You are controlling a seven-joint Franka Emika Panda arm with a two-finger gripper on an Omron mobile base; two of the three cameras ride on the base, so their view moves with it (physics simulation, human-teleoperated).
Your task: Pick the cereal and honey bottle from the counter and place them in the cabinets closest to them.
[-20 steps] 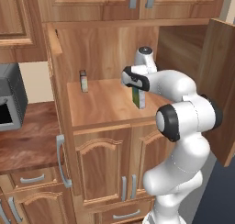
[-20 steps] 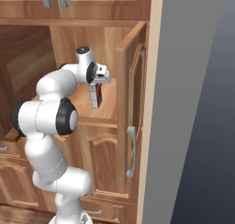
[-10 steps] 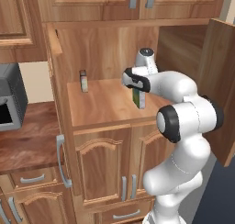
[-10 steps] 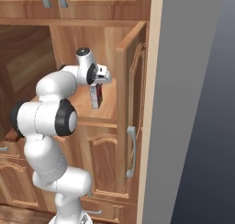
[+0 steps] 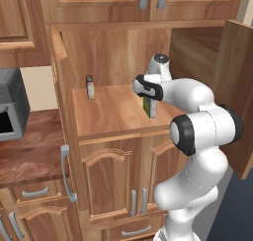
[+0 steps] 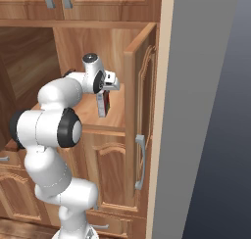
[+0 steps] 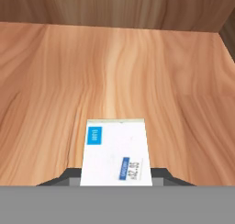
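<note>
Cereal point(image 5: 149, 106) hangs upright in the gripper point(image 5: 149, 93), jaws clamped on its top end, box bottom low over the shelf point(image 5: 111, 111) of the open cabinet point(image 5: 58, 82). Contact with the wood is not resolvable from either base view. Compared with one second back and half a second back, the arm has moved slightly: the wrist sits a little lower and the box has shifted a little with it, jaw width matches. My read is that the carry is over and the arm sits at the drop point, so release looks like the next step (judgement only, not seen).

Relative to the cereal, working outward:
- Nearest: shelf front edge, just toward the robot. The right base view puts the cereal point(image 6: 102, 105) near the shelf's right front part, red and white face outward, with the gripper point(image 6: 104, 88) above it.
- Right of it: open cabinet door point(image 6: 139, 120) with its grey bar handle point(image 6: 139, 162), apart from the box.
- Below and ahead: hand view looks down the white end of the cereal point(image 7: 116, 154) with blue labels, bare shelf point(image 7: 55, 81) beyond, back wall past that.
- Further left and back: small grey object point(image 5: 89, 87) standing on the shelf, well apart, too small to identify.
- Furthest left: grey appliance point(image 5: 11, 106) on the lower counter point(image 5: 29, 146).

Risk, as I judge it: slim box on its narrow end may tip when the jaws open.
</note>
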